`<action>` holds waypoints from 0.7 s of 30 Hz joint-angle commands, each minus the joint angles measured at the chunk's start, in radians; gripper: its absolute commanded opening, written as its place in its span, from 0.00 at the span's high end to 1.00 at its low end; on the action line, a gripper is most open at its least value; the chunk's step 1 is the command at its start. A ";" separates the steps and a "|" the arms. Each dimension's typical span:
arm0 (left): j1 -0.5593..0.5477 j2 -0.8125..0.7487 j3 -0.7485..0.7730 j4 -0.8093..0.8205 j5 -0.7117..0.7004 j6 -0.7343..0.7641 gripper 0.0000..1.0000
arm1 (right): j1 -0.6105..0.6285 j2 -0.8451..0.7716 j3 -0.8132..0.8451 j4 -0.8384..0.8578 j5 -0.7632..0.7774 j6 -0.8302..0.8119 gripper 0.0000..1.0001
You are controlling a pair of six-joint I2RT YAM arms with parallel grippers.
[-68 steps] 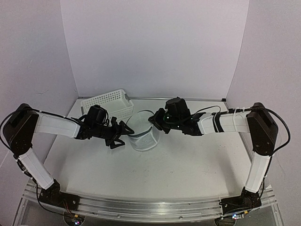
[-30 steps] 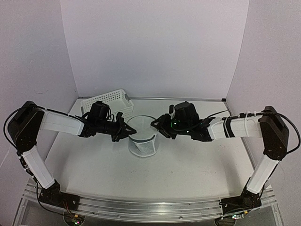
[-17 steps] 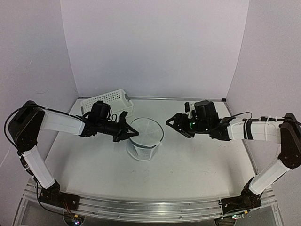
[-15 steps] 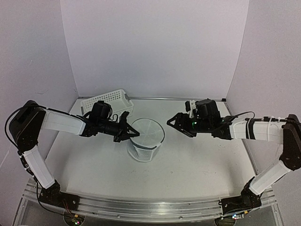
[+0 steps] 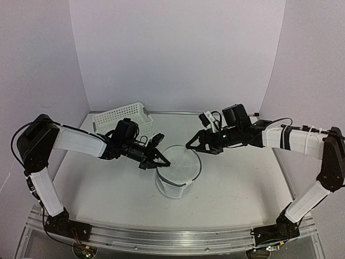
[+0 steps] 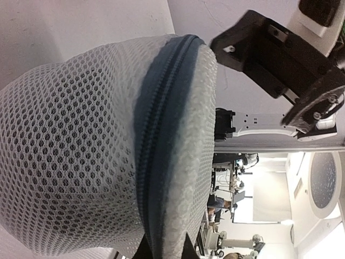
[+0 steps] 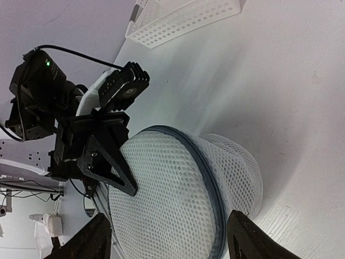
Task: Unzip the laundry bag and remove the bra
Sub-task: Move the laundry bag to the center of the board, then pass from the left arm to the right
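The laundry bag (image 5: 178, 175) is a white mesh cylinder with a dark zipped rim, and it stands tilted mid-table. My left gripper (image 5: 160, 160) is shut on its upper left rim. In the left wrist view, the zipper band (image 6: 156, 162) runs down between my left gripper's (image 6: 164, 249) fingertips. My right gripper (image 5: 195, 147) hangs open just above and to the right of the bag, touching nothing. In the right wrist view, the bag (image 7: 178, 194) lies beyond my right gripper's (image 7: 172, 243) spread fingers, and the left gripper (image 7: 102, 156) pinches its edge. The bra does not show.
A white perforated basket (image 5: 124, 120) sits at the back left, also seen as the basket (image 7: 183, 19) in the right wrist view. White walls close the table at the back and on both sides.
My left gripper has dragged the bag to the right and nearer. My right gripper let go of the rim, opened, swung off to the right, then came back toward the bag.
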 commanded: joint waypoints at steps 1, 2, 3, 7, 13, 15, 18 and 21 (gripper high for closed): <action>-0.032 0.005 0.075 0.042 0.074 0.041 1.00 | 0.020 0.050 0.027 -0.047 -0.150 -0.041 0.27; -0.039 0.006 0.077 0.042 0.076 0.042 1.00 | 0.029 0.060 0.026 -0.047 -0.151 -0.041 0.27; -0.044 0.008 0.080 0.041 0.081 0.043 1.00 | 0.037 0.067 0.023 -0.049 -0.153 -0.041 0.28; -0.053 0.009 0.084 0.039 0.085 0.046 1.00 | 0.060 0.076 0.010 -0.048 -0.169 -0.041 0.30; -0.055 0.020 0.084 0.035 0.082 0.047 1.00 | 0.074 0.057 -0.027 -0.048 -0.180 -0.039 0.39; -0.056 0.025 0.085 0.034 0.081 0.048 1.00 | 0.074 0.052 -0.037 -0.046 -0.176 -0.036 0.50; -0.058 0.028 0.087 0.033 0.079 0.050 1.00 | 0.075 0.042 -0.047 -0.047 -0.166 -0.033 0.68; -0.058 0.026 0.089 0.032 0.075 0.049 1.00 | 0.076 0.030 -0.053 -0.046 -0.155 -0.030 0.86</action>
